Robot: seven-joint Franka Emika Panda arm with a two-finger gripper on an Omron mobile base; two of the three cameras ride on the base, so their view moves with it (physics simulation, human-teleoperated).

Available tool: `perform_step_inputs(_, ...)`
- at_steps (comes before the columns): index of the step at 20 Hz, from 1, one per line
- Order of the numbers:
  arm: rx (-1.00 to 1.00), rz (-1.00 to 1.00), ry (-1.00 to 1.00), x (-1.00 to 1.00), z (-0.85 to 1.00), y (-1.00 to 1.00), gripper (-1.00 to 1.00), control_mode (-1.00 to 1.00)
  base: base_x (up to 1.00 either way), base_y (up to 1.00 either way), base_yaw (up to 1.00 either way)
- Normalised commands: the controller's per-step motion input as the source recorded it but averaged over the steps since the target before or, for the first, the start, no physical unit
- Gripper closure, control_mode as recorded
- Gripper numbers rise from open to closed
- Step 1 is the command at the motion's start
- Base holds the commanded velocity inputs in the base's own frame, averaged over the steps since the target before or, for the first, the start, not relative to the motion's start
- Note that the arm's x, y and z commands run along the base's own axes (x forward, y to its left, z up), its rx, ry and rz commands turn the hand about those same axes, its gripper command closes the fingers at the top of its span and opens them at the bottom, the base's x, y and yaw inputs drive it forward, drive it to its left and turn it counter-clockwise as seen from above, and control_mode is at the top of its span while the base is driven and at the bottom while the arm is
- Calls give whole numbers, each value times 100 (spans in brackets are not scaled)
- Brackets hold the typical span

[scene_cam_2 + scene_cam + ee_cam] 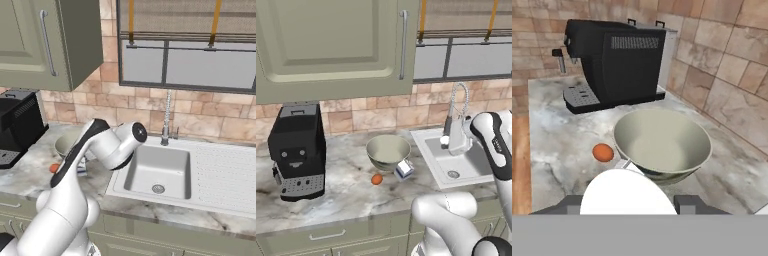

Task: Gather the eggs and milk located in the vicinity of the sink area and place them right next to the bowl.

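The pale grey-green bowl (388, 151) (662, 142) stands on the marble counter left of the white sink (456, 162) (160, 172). Just in front of the bowl lies the small orange-brown egg (376, 179) (602, 152) (53, 168). The white and blue milk carton (404, 170) rests against the bowl's front right side. My gripper (445, 141) hovers above the sink beside the chrome faucet (458, 105), pointing towards the bowl. It holds a white egg; its dark fingers (573, 204) stand wide apart in the hand view.
A black coffee machine (297, 150) (612, 60) stands on the counter left of the bowl. An olive wall cabinet (331, 45) hangs overhead. The ribbed drainboard (225, 175) stretches right of the basin. A brick backsplash runs behind everything.
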Motion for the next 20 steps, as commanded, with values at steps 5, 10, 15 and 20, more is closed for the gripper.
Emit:
perform_step_inputs(5, 0, 0, 0, 11, -20, 3, 100, -100, 0, 0, 0)
perform_step_inputs(10, -2, 0, 0, 13, -21, 8, 100, -100, 0, 0, 0)
perform_step_inputs(15, -5, 0, 3, 13, -24, 1, 100, -100, 0, 0, 0)
perform_step_inputs(20, -3, 0, 5, 13, -25, 0, 100, -100, 0, 0, 0)
